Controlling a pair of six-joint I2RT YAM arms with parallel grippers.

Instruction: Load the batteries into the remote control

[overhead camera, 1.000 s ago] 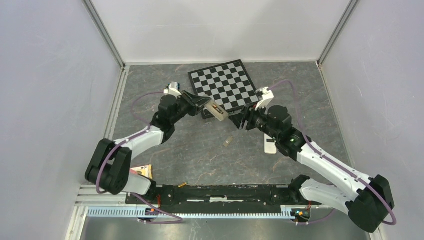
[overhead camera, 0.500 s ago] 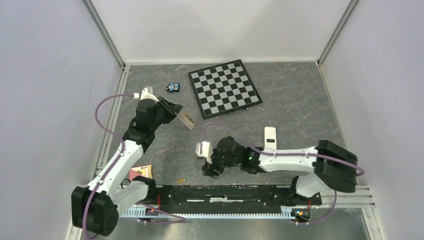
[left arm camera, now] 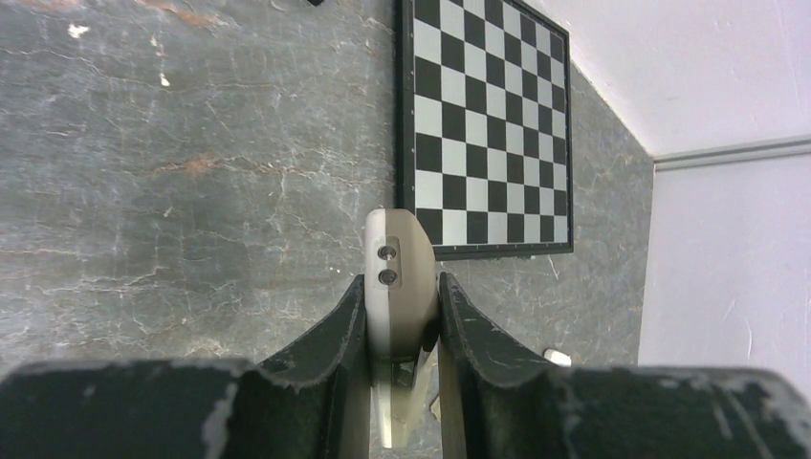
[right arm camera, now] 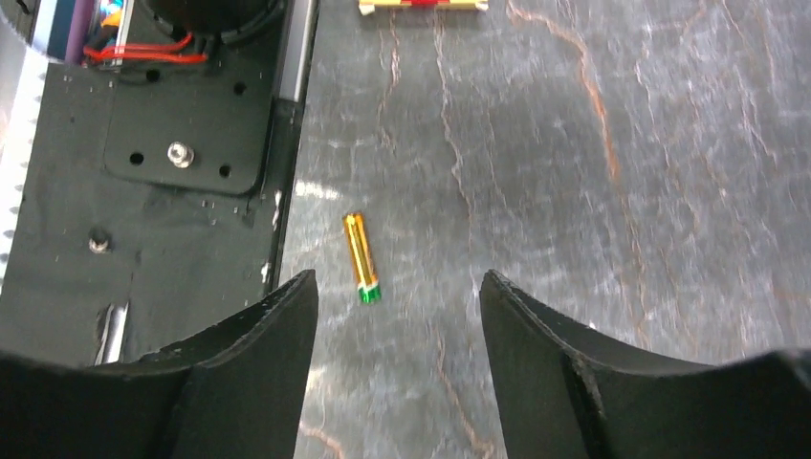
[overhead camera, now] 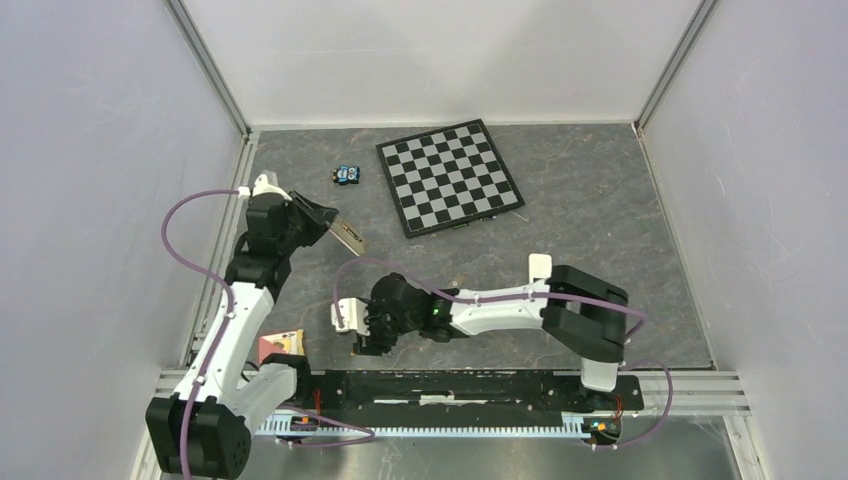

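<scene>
The grey marbled table (overhead camera: 600,230) carries a chessboard (overhead camera: 450,178) at its far middle. The right arm (overhead camera: 500,305) folds across to the near left, and its gripper (overhead camera: 365,345) points down by the black base plate (right arm camera: 182,143), jaws released and wide apart with nothing between them. The left arm (overhead camera: 235,310) rises along the left edge; its gripper (left arm camera: 402,287) is clenched on the remote (left arm camera: 397,277), grasping it by the long sides so that the tan end pokes forward past the fingertips, held off the table and well short of the chessboard. A white slab (overhead camera: 540,267) lies right of centre, partly under the right arm. A yellow-and-red packet (overhead camera: 282,344) sits at the near left. One battery (right arm camera: 361,256), gold with a green end, lies flat on the table just beside the base plate, ahead of the open right jaws and untouched. A small blue item (overhead camera: 348,174) lies left of the chessboard.
</scene>
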